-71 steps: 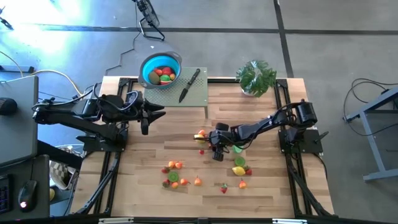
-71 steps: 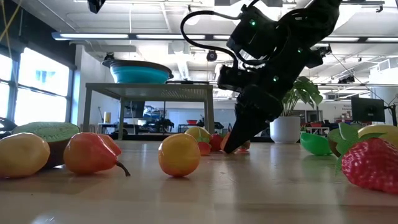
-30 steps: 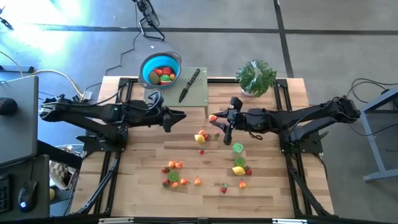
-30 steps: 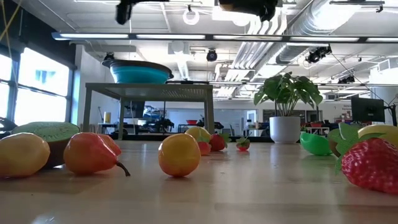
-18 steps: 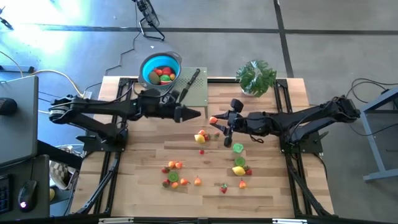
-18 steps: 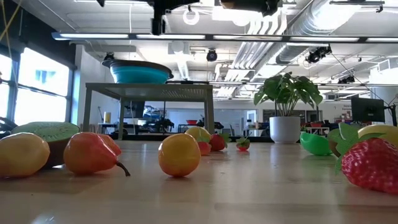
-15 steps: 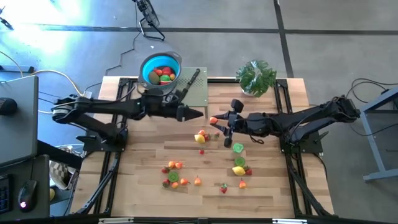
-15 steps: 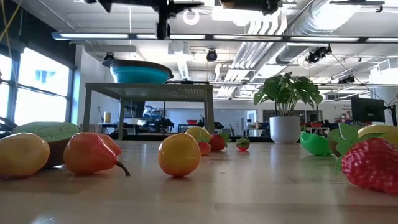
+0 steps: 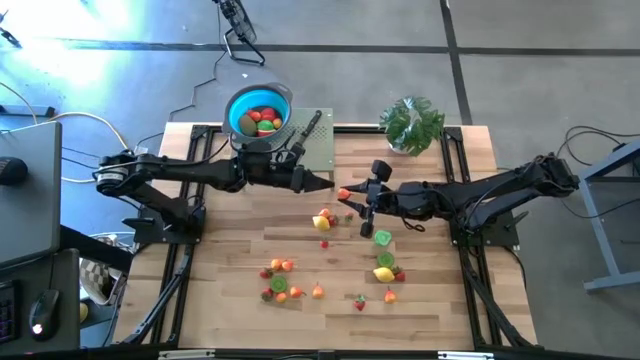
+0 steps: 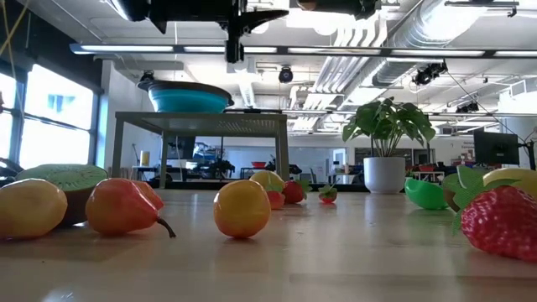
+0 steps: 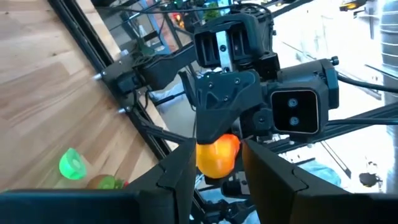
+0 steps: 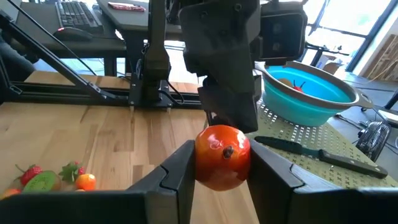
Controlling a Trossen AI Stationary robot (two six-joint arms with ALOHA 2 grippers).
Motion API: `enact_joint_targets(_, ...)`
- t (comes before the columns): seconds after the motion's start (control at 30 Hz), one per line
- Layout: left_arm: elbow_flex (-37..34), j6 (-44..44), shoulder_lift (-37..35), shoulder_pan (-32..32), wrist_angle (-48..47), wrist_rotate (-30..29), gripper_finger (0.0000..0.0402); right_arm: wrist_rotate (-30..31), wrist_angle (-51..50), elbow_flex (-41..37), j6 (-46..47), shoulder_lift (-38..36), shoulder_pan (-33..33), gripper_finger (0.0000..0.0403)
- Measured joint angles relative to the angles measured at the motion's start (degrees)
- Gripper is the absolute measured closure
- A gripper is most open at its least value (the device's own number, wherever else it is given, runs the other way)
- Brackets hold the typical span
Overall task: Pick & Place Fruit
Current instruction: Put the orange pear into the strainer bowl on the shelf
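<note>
Partly done: several toy fruit pieces in the blue plastic bowl (image 9: pixel 259 110) at the surface's far edge; right gripper (image 9: pixel 347 193) fingers clamp a red-orange round fruit (image 12: pixel 222 156) mid-surface, apparently offered to the left gripper (image 9: pixel 326 183), narrowly parted; over a dozen scattered fruit pieces (image 9: pixel 290 279) remain.

glossy plastic fruit (image 12: pixel 222 157), wooden table (image 9: pixel 430 300)

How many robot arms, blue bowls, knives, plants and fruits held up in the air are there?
Robot arms: 2, the left arm and the right arm
Blue bowl: 1
Knife: 1
Potted plant: 1
Fruit in the right gripper jaws: 1
Total: 6
</note>
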Motion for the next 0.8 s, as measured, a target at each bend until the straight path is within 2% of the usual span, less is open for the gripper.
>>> enact_joint_targets(0.37, 0.0, 0.0, 0.0, 0.0, -0.5, 1.1, 0.0262, 0.0, -0.5, 0.0, 0.0, 0.0, 0.0, 0.0283)
enact_joint_targets(0.6, 0.0, 0.1, 0.1, 0.0, -0.4, 1.0, 0.0193, 0.0, -0.5, 0.0, 0.0, 0.0, 0.0, 0.0283)
enact_joint_targets(0.8, 0.0, -1.3, 2.8, -0.3, 1.5, 1.5, 0.0132, 0.0, -0.5, 0.0, 0.0, 0.0, 0.0, 0.0282)
